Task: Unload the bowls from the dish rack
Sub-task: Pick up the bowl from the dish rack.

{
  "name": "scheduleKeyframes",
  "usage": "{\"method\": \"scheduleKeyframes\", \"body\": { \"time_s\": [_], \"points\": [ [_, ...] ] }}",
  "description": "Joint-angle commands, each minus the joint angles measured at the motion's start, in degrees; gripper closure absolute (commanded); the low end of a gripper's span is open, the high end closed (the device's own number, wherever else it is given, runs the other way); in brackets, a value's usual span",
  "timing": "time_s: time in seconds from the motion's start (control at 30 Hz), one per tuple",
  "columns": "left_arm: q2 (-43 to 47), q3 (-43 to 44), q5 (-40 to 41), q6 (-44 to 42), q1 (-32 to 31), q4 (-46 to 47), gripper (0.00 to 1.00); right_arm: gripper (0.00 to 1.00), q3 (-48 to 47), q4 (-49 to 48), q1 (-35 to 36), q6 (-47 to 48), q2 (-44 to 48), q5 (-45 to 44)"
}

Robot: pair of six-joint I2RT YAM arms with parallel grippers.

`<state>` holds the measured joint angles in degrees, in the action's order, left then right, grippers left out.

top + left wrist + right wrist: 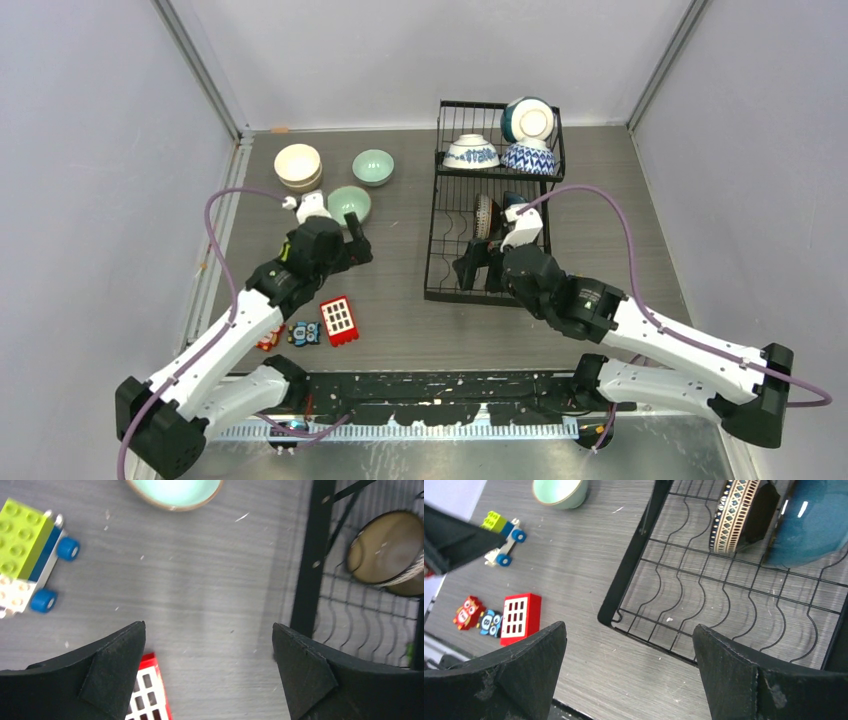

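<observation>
Dark grey wood-grain table (400, 300), pale lilac walls (100, 150) around, black wire dish rack (497, 200) upper right holding 5 bowls (528, 120), cream stack (298, 165) and 2 pale green bowls (373, 166) upper left, toy blocks (339, 320) lower left, left gripper (207, 630) and right gripper (629, 630) both spread, empty

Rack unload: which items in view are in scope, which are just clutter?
Job: black wire dish rack; patterned ceramic bowls and dark teal bowls in it; cream bowl stack and two pale green bowls outside it.
Clutter: red windowed toy block; owl toy blocks; lime-and-blue toy car.
</observation>
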<state>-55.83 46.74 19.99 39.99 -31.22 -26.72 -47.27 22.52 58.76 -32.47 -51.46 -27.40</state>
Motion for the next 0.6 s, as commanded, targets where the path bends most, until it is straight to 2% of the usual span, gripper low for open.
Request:
{"method": "scheduleKeyframes", "body": {
  "time_s": [0.0,0.17,0.3,0.4,0.57],
  "points": [
    [6.51,-4.89,1.54,-2.92,-0.08,-2.32,0.00,0.00,-1.41,-1.94,0.08,-4.46,-2.00,-8.16],
    [12.18,-6.86,-1.06,-4.60,-0.15,-1.50,0.00,0.00,-0.40,-3.01,0.05,-2.62,-1.34,-9.09],
    [10.77,-4.68,-3.60,-6.63,-1.05,-2.84,0.00,0.00,0.69,-3.06,0.07,-0.62,0.25,-10.72],
    [6.88,-1.37,-2.98,-8.50,-4.56,-4.15,0.00,0.00,-0.20,1.01,-0.70,-0.42,-0.22,-13.42],
    [3.01,1.55,0.46,-10.64,-14.00,-2.01,0.00,0.00,-0.69,3.16,-5.56,-2.74,-1.48,-6.27]
  ]
}}
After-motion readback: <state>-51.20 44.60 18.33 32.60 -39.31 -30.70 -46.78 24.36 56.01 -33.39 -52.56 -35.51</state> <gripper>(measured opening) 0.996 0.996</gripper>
